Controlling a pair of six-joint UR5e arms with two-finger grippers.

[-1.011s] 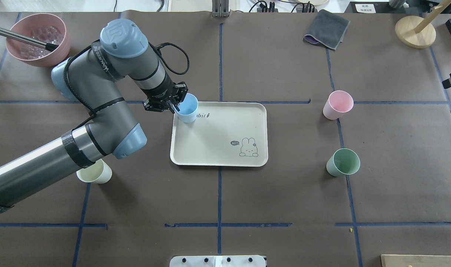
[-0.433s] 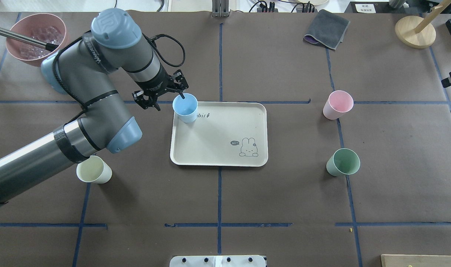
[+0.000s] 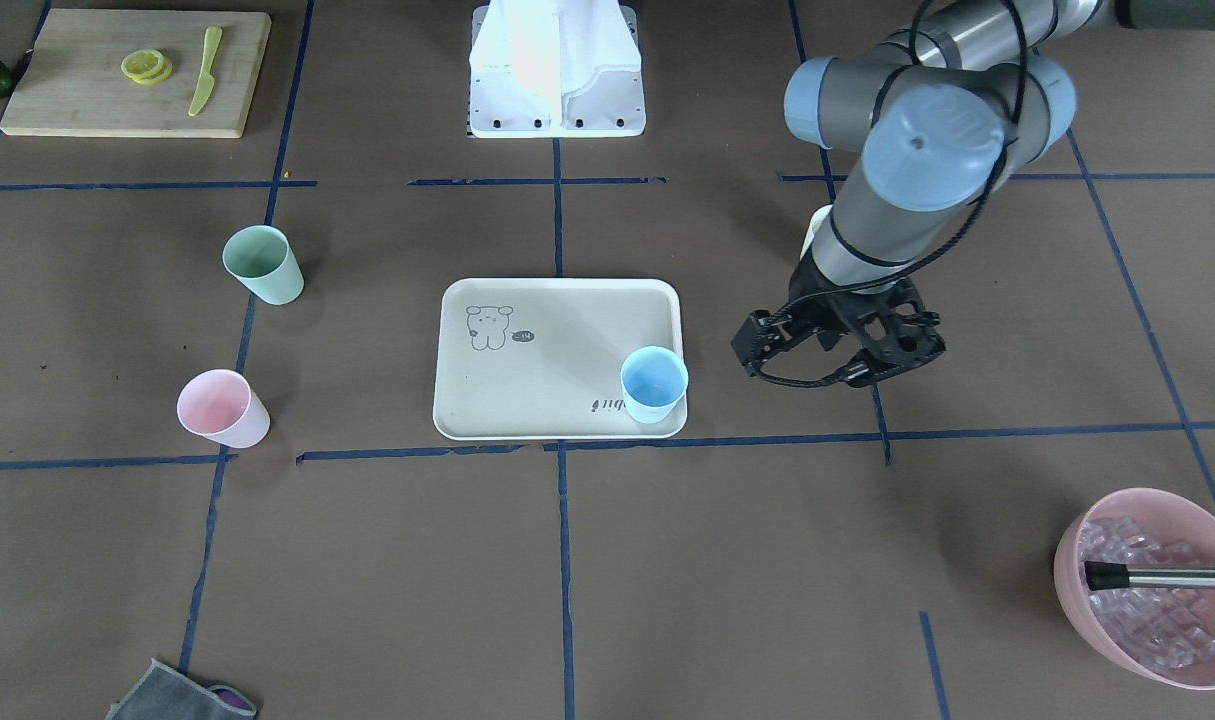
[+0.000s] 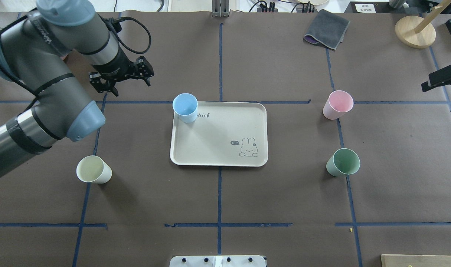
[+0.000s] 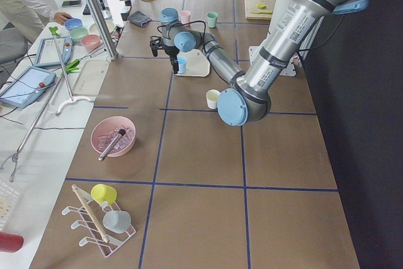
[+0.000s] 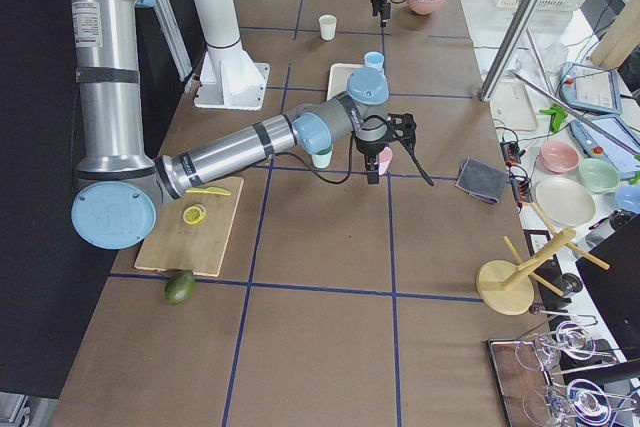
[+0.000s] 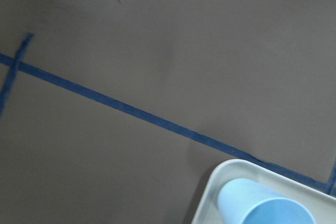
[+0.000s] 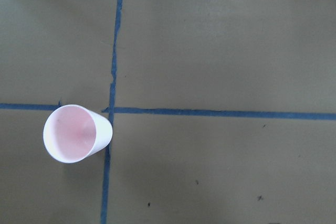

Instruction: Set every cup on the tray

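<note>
The beige tray [image 4: 218, 148] lies mid-table, also in the front view [image 3: 547, 400]. The light blue cup [image 4: 185, 107] stands upright in its far left corner [image 3: 654, 384] and shows in the left wrist view [image 7: 262, 208]. My left gripper [image 4: 128, 86] is open and empty, raised and to the left of that cup [image 3: 817, 370]. The cream cup [image 4: 93, 169] stands near left, the pink cup [image 4: 337, 104] and green cup [image 4: 343, 162] on the right, all off the tray. My right gripper [image 4: 442, 79] hovers right of the pink cup [image 8: 76, 133]; its jaws look spread.
A pink bowl of ice cubes [image 3: 1147, 590] with a metal handle in it sits far left. A grey cloth [image 4: 327, 29] and a wooden stand [image 4: 415, 31] are far right. A cutting board [image 3: 132, 72] with a knife and a lemon slice lies near right.
My left gripper has let go of the blue cup, opened, and pulled away to the far left. The cup stays on the tray. My right gripper has edged in from the right.
</note>
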